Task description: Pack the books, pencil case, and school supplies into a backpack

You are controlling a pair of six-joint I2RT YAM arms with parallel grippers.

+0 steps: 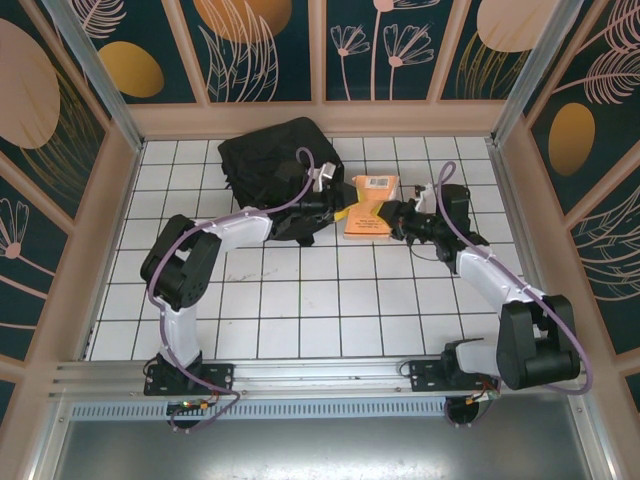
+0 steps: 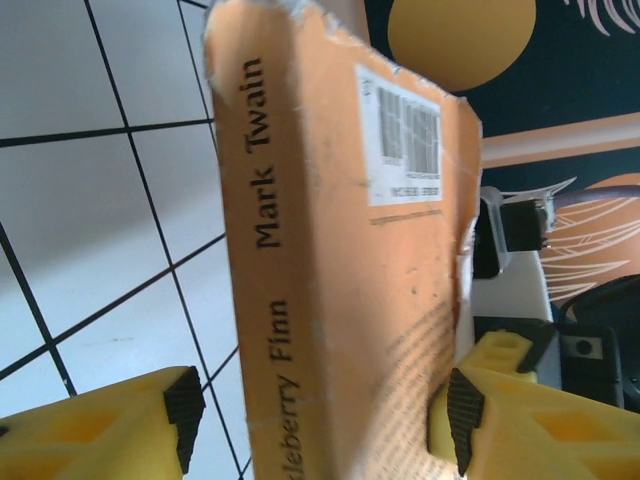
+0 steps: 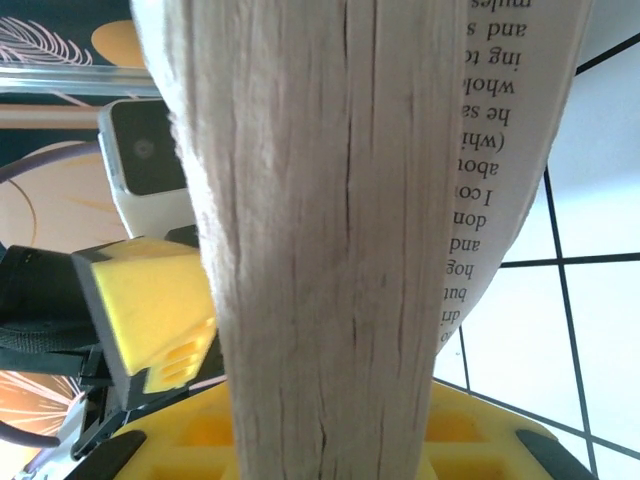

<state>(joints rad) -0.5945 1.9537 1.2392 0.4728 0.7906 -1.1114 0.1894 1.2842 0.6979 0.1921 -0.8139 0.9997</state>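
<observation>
The orange-brown book (image 1: 372, 200), with a white barcode label, is held up off the white tiled table just right of the black backpack (image 1: 270, 165). My right gripper (image 1: 398, 215) is shut on its right edge. In the right wrist view the book's page block (image 3: 320, 200) runs down into the yellow jaws of my right gripper (image 3: 330, 440). My left gripper (image 1: 338, 212) is at the book's left edge. In the left wrist view it (image 2: 320, 415) is open astride the book's spine (image 2: 262, 300), with a gap at the left pad (image 2: 183, 410). The dark red book, pencil case, clip and disc are out of view.
The backpack lies at the back left of the tiled table (image 1: 320, 300), near the rear wall (image 1: 320, 118). Tall walls stand around the table on all sides but the front. In the right wrist view the left arm's yellow finger (image 3: 150, 310) sits close beside the book.
</observation>
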